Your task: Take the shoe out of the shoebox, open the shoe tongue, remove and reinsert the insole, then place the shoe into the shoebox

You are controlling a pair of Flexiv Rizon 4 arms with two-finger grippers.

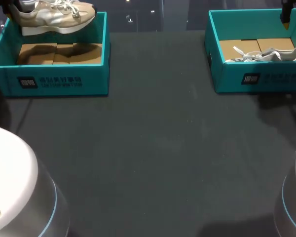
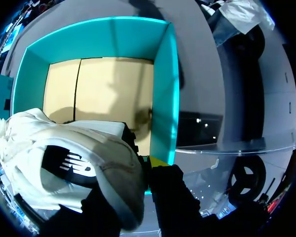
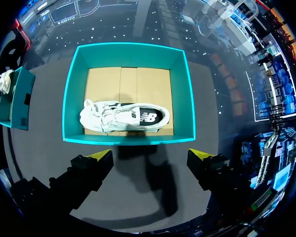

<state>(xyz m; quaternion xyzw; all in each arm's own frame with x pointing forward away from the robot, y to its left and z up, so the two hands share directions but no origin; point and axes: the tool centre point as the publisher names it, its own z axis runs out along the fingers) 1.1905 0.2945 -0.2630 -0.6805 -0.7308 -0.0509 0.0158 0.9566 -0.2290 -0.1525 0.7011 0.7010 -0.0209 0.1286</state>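
Table (image 1: 153,148) dark; left claw (image 2: 147,166) seemingly grips shoe (image 1: 52,19), toe rightward; right claw (image 3: 152,157) released.

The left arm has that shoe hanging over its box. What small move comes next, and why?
Probably carry the shoe forward and lower it onto the table in front of the left shoebox. It hangs clear above the box, held in the left fingers, and the tongue and insole steps likely need it resting.
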